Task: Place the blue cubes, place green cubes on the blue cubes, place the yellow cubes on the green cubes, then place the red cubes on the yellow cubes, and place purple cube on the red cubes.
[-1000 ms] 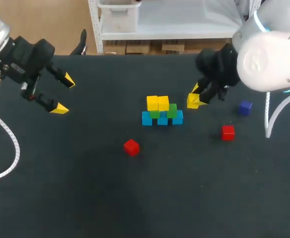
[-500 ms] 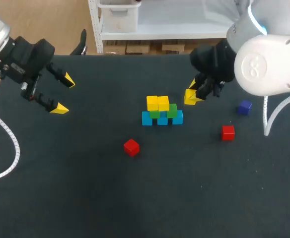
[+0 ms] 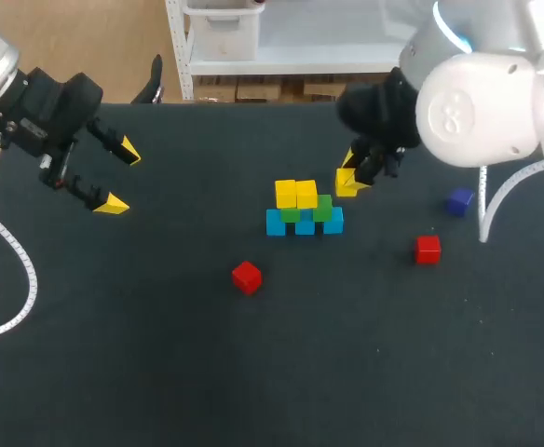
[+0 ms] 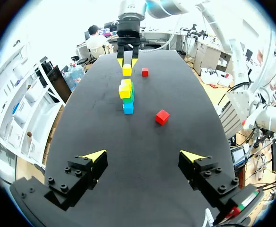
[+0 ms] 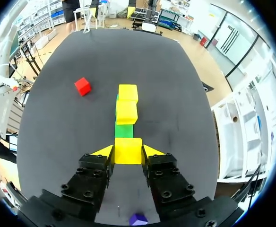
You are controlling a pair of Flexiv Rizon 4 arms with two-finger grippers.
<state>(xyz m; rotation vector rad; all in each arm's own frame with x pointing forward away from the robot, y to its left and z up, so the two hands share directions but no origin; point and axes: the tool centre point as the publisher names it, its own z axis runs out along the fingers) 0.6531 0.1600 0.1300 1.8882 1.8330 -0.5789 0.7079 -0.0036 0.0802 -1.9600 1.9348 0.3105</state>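
the right gripper (image 3: 354, 177), reaching in from the right side of the black table (image 3: 160, 372), is clamped on a yellow cube (image 3: 346, 183), with one yellow-tipped finger pressed to each side of it. the held cube sits just beside the back right corner of a small stack (image 3: 306, 212) near the middle of the table, close to it but apart from it. the stack has a bottom row of three blue cubes (image 3: 305, 224) set side by side, green cubes (image 3: 323, 207) resting on them, and two yellow cubes (image 3: 296, 194) side by side on the green layer toward its left end. the right-hand green cube shows a bare top. from the right wrist, the held cube lines up with the stack, with the bare green cube straight ahead of the fingers and the two placed yellow cubes beyond it. one red cube (image 3: 247, 277) lies on the table in front of the stack and to its left, well apart from it. a second red cube (image 3: 428, 249) lies off to the stack's right. the purple cube (image 3: 458, 201) rests near that second red cube, just behind it, below the right arm. the left gripper (image 3: 121, 177) hangs over the far left of the table, well apart from all the cubes, its two fingers spread wide.
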